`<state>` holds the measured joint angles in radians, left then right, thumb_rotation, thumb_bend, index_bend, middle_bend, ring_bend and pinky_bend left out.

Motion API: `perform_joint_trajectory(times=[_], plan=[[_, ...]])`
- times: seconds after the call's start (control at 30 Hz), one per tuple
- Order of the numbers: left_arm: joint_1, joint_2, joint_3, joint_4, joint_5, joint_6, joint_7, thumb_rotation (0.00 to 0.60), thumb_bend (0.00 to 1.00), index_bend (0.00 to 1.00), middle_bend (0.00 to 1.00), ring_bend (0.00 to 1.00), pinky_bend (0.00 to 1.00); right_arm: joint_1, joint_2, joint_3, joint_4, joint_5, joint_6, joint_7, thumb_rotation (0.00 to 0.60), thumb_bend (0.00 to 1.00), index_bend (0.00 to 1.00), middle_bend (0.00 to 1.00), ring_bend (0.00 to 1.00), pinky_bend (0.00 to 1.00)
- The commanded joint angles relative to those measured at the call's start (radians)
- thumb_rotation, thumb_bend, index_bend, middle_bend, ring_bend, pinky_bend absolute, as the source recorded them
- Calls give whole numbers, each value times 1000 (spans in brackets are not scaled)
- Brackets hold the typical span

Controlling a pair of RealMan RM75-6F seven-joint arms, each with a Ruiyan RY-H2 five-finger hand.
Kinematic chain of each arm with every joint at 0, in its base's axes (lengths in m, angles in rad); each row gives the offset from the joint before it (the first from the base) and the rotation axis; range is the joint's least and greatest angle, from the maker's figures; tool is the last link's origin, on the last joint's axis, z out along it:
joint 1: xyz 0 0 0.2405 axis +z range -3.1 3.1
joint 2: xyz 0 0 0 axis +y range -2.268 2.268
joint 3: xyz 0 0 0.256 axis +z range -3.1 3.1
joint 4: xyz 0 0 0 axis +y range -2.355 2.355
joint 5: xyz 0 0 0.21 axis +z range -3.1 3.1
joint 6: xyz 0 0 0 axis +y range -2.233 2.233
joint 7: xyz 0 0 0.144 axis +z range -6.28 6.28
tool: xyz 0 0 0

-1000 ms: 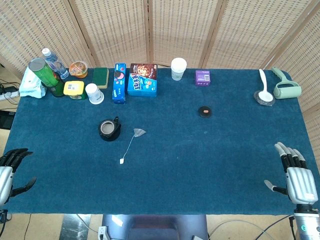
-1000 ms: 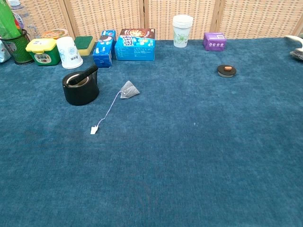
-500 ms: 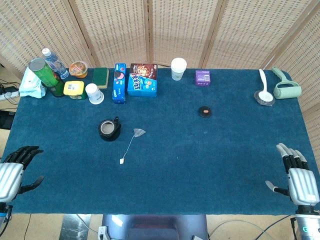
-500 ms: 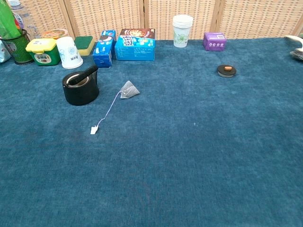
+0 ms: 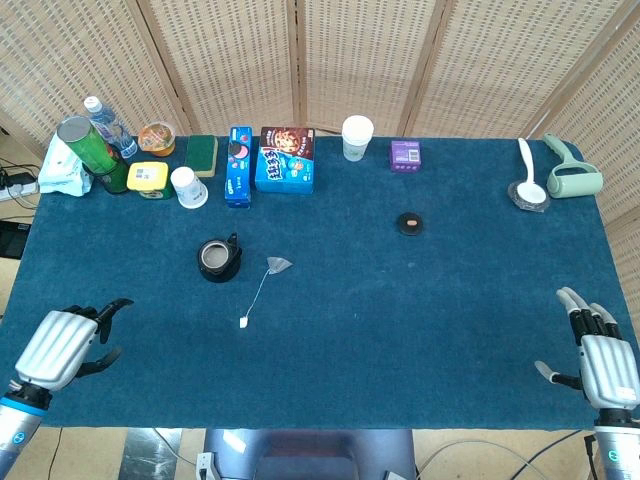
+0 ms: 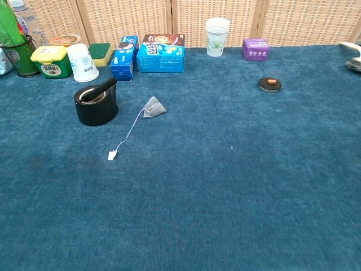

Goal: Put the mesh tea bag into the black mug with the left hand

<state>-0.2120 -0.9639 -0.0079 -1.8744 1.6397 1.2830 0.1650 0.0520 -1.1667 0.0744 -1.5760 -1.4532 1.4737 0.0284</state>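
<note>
The left hand point(image 5: 62, 342) hovers over the near left corner of the blue-carpeted table point(image 5: 400, 320), its silver back turned up and its dark fingers point(image 5: 108, 307) spread apart, holding nothing. It shows only in the head view. The right hand point(image 5: 603, 358) sits at the near right corner, likewise empty with its fingers fanned out.

Well apart from the left hand, further up the table, lies the grey pyramid-shaped mesh tea bag point(image 5: 279, 264) point(image 6: 153, 107). Its thin white string trails toward the near edge and ends in a small white paper tag point(image 5: 243, 322) point(image 6: 111, 155). Just beside the bag, on its left, stands the round black mug point(image 5: 219, 260) point(image 6: 96, 104), upright, with its handle pointing toward the back of the table. The bag and the mug are near each other but not touching.

Along the far edge stand a white paper cup with blue print point(image 5: 187, 187) point(image 6: 83, 62), a yellow-lidded green tub point(image 5: 148, 179), a green sponge point(image 5: 202, 153), a tall blue biscuit box point(image 5: 238, 166) and a wider blue cookie box point(image 5: 286, 159) point(image 6: 162, 53). Further right are a stack of white paper cups point(image 5: 357, 137) point(image 6: 217, 36), a small purple box point(image 5: 405, 155) and a flat black disc with an orange centre point(image 5: 409, 223) point(image 6: 270, 84).
</note>
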Motion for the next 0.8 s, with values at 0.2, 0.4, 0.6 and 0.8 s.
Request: perform_joint_trajectory(times=[0.2, 0.4, 0.6, 0.8], plan=[[-145, -17, -14, 72, 41, -171, -23, 600, 415, 289, 983, 887, 816, 4, 4, 3, -13, 18, -16, -23, 600, 31, 88, 130, 250, 193], [-245, -31, -17, 113, 61, -290, -31, 600, 447, 360, 1000, 936, 844, 6, 4, 6, -23, 33, -25, -41, 600, 31, 89, 132, 265, 210], [-314, -66, -11, 166, 82, -359, -36, 600, 459, 390, 1000, 945, 846, 5, 2, 8, -30, 42, -25, -55, 600, 31, 89, 134, 273, 211], [-372, -126, -4, 233, 97, -396, -62, 600, 398, 391, 1000, 947, 848, 5, 4, 13, -36, 57, -30, -63, 600, 31, 89, 134, 276, 211]])
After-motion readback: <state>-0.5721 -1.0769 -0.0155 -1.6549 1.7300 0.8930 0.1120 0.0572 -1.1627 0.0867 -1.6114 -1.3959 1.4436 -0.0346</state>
